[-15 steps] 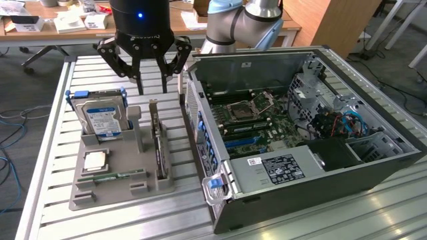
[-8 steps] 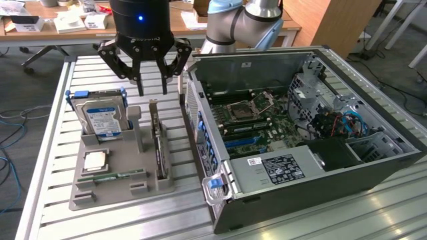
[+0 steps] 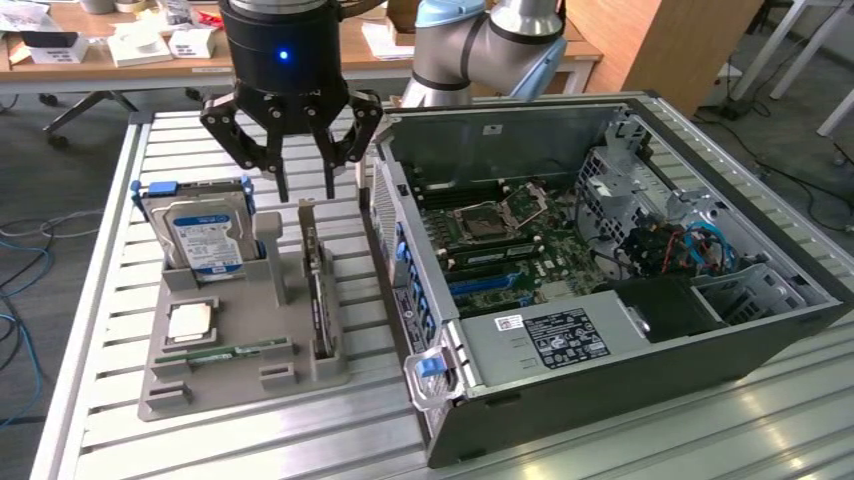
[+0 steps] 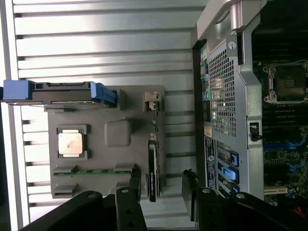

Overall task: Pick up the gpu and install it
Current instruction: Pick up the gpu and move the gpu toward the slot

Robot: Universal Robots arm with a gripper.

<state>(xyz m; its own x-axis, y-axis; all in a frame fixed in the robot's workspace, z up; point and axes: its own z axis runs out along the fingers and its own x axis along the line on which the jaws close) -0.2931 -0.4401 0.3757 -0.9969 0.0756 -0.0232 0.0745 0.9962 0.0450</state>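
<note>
The tray holds the gpu on edge, a hard drive, a chip and a memory stick. The claw hangs above the gpu, fingers apart and empty, beside the open case.

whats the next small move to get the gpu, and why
Probably lower straight down over the gpu. The open jaws hang above it where it stands on edge in the grey tray, and in the wrist view the card lies between them, nearer one side, with nothing held yet.
</note>
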